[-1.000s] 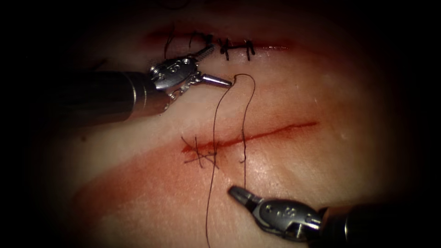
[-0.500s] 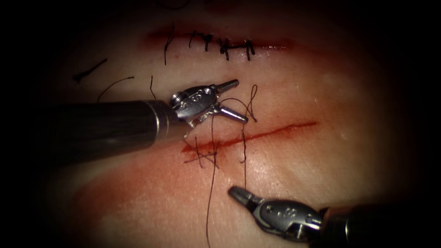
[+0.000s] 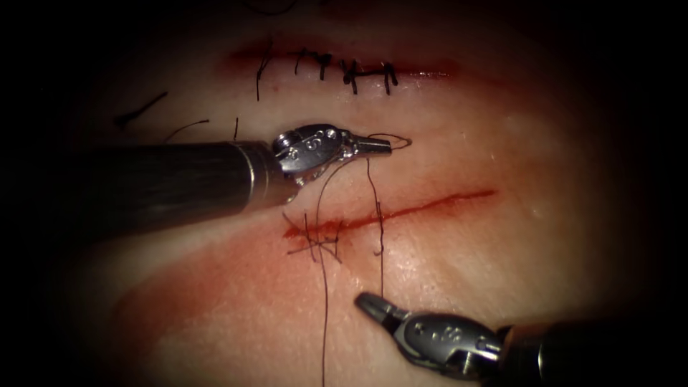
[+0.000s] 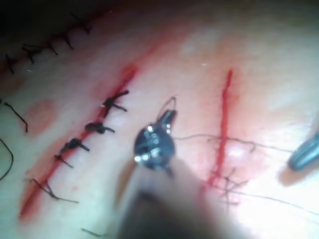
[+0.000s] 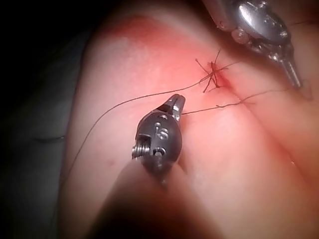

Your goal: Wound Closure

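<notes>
The open cut (image 3: 430, 204) runs across the tissue (image 3: 502, 272), with a knotted stitch (image 3: 314, 247) at its left end. My left tool (image 3: 383, 146) lies just above the cut with its jaws shut on a small loop of thread (image 3: 398, 139); the left wrist view shows the same grip (image 4: 167, 117). From there one strand (image 3: 374, 186) drops across the cut to my right tool (image 3: 367, 302) below it, whose jaws are shut on the thread (image 5: 178, 104). A second strand (image 3: 324, 301) trails past the knot toward the lower edge.
A sewn cut (image 3: 344, 72) with several dark stitches lies at the top of the tissue. Cut ends of thread (image 3: 140, 109) lie at the upper left. Red fluid stains the tissue around the open cut's left end (image 3: 236, 272).
My left tool came down from beside the sewn cut toward the open cut with its jaws open, then shut them on the thread loop. The right tool has stayed put.
</notes>
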Controlling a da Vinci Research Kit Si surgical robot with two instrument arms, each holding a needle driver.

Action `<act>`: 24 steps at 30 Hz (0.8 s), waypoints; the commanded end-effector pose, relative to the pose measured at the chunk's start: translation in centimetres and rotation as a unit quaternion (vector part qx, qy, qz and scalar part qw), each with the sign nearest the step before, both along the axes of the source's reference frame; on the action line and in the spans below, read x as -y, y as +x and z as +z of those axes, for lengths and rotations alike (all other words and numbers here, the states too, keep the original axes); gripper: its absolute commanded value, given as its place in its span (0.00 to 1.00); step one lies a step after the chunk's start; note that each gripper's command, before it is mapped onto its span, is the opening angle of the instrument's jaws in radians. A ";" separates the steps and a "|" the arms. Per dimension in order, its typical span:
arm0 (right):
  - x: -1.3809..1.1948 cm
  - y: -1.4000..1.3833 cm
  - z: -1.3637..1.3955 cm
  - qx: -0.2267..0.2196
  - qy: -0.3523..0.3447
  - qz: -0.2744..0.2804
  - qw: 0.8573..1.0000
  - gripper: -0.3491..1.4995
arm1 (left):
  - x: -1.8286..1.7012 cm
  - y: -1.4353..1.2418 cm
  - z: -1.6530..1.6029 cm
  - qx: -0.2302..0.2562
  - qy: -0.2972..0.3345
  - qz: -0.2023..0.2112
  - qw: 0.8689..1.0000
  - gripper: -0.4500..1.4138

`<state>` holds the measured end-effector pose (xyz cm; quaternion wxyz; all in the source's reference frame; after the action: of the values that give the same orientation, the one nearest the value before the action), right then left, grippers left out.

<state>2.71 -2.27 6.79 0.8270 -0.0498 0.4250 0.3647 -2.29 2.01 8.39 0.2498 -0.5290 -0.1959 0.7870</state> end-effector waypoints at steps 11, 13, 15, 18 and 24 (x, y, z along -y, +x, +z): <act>0.07 0.06 0.04 -0.003 0.001 -0.001 1.000 0.00 | -0.76 0.30 -0.02 -0.029 -0.047 -0.013 0.998 0.00; 0.10 0.07 0.03 -0.003 0.001 -0.001 1.000 0.00 | -1.04 0.29 0.06 -0.039 -0.074 -0.023 0.996 0.00; 0.12 0.06 0.01 -0.004 0.001 -0.002 1.000 0.00 | -1.16 0.28 0.12 -0.042 -0.086 -0.029 0.995 0.00; 0.15 0.05 -0.02 -0.005 0.000 -0.004 1.000 0.00 | -1.29 0.28 0.20 -0.047 -0.093 -0.041 0.994 0.00; 0.23 0.06 -0.02 -0.008 -0.003 -0.006 1.000 0.00 | -1.62 0.26 0.37 -0.067 -0.106 -0.066 0.990 0.00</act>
<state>2.72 -2.41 6.71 0.8256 -0.0498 0.4335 0.3577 -1.99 3.67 8.74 0.2595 -0.5088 -0.0548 0.8190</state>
